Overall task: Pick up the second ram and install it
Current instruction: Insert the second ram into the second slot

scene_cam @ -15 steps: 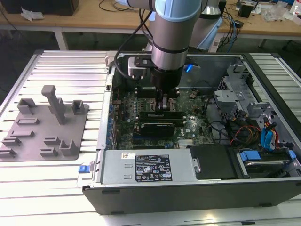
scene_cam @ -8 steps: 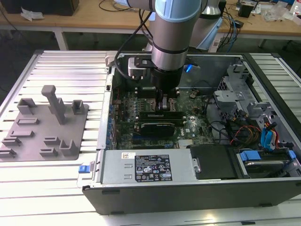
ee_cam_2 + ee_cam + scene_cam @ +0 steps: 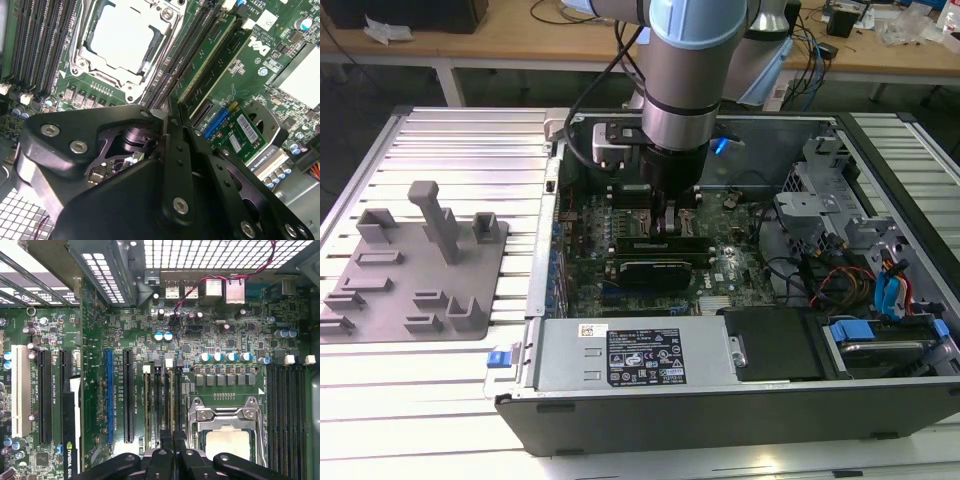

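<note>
My gripper point(image 3: 665, 222) reaches down into the open computer case, onto the memory slots beside the CPU socket point(image 3: 122, 37). Its black fingers point(image 3: 176, 150) are shut together with nothing between them, and their tips sit at the middle of a slim green stick, the second ram point(image 3: 205, 57). That stick stands upright in a slot. Another green stick point(image 3: 227, 67) stands in a slot just in front of it. In the first wrist view the gripper point(image 3: 173, 442) lines up with a filled slot point(image 3: 169, 397) next to the socket point(image 3: 227, 440). Whether the tips touch the ram is hidden.
A grey plastic tray point(image 3: 420, 262) with pegs and blocks lies on the ribbed table at the exterior view's left. Inside the case point(image 3: 720, 405) are a black graphics card point(image 3: 655, 270), a power supply point(image 3: 640, 355), a drive cage point(image 3: 820, 190) and loose cables point(image 3: 840, 280).
</note>
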